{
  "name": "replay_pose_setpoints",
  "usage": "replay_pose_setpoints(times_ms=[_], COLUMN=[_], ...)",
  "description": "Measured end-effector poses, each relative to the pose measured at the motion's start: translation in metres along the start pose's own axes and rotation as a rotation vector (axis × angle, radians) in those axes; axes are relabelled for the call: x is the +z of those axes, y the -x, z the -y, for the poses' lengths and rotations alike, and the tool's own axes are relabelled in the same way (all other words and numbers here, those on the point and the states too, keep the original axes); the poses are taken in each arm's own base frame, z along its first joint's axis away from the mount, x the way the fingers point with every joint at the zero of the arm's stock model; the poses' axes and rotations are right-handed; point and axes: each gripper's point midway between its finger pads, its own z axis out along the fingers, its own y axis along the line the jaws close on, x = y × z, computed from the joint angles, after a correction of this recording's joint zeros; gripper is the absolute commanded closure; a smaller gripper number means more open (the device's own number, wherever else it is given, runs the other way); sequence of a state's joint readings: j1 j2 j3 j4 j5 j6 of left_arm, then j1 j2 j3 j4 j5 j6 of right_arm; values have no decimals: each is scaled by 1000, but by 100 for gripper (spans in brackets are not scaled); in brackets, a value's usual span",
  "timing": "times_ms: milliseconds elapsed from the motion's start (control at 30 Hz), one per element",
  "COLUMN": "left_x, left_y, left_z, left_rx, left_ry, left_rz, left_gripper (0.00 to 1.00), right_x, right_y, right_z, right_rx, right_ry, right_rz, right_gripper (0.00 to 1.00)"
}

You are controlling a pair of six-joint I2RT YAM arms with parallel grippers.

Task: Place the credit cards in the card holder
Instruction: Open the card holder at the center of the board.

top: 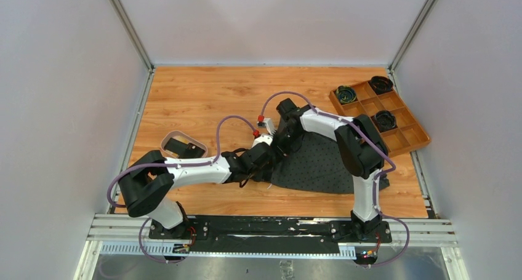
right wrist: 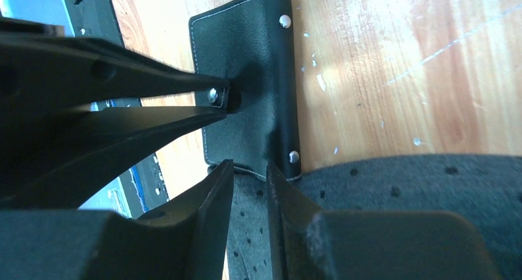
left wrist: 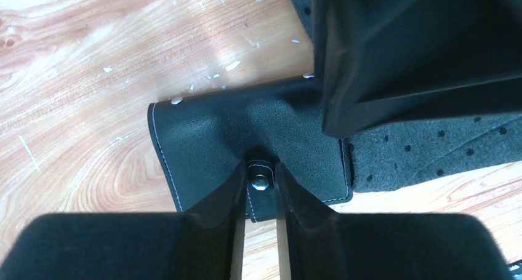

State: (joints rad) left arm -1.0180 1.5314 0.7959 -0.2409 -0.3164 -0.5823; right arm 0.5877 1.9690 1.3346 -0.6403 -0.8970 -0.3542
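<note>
A closed black card holder (left wrist: 246, 132) is lying flat on a wooden table (left wrist: 80, 108), near the middle of the workspace, with one end resting just over the edge of a dark dotted mat (left wrist: 431, 151). Its white stitching and metal rivets are showing along the edges.

The left gripper (left wrist: 261, 169) is reaching in low from the left. Its two fingers are drawn close together on either side of the holder's snap tab (left wrist: 260, 203), pressing against it, with the metal stud (left wrist: 260, 181) showing between them.

The right gripper (right wrist: 248, 169) is coming in from the far right, its tips sitting at the holder's edge where it meets the mat. Its fingers are standing a narrow gap apart, with mat showing through that gap; I cannot tell whether they are touching the holder.

Off to the left, a pinkish tray (top: 166, 141) is holding something dark. At the far right, an orange-brown compartmented box (top: 409, 132) is holding round black items (top: 346, 95).
</note>
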Motion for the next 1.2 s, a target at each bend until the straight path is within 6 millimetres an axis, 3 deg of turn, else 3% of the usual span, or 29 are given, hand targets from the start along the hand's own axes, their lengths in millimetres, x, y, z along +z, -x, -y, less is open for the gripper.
replay_pose_setpoints(times_ms=[133,300,433,533,633,733,900,1033,1200], left_x=[0,-2,-17,-31,-40,-43,-52,-64,-76], left_y=[0,1,7,6,3,-5,-13,-16,-26], left_z=[1,0,-1,-5,-5,-5,-3,0,-2], left_rx=[-6,-11,-49,-78,-102,-111,-128,-157,-204], left_ry=[-4,-12,-57,-98,-146,-183,-246,-312,-373], left_rz=[1,16,87,135,167,172,178,204,228], left_gripper=[100,100,100,100,99,90,56,35,21], right_x=[15,18,20,19,20,20,11,-13,-55], right_y=[-7,-10,-9,-9,-8,-6,-2,7,20], right_z=[3,11,14,15,13,3,-16,-49,-95], right_rx=[31,73,102,115,116,85,-46,-220,-490], right_ry=[6,-50,-81,-95,-82,-22,57,113,93], right_rz=[-43,-78,-91,-95,-92,-82,-61,-17,72], right_gripper=[81,90,92,89,70,59,55,54,54])
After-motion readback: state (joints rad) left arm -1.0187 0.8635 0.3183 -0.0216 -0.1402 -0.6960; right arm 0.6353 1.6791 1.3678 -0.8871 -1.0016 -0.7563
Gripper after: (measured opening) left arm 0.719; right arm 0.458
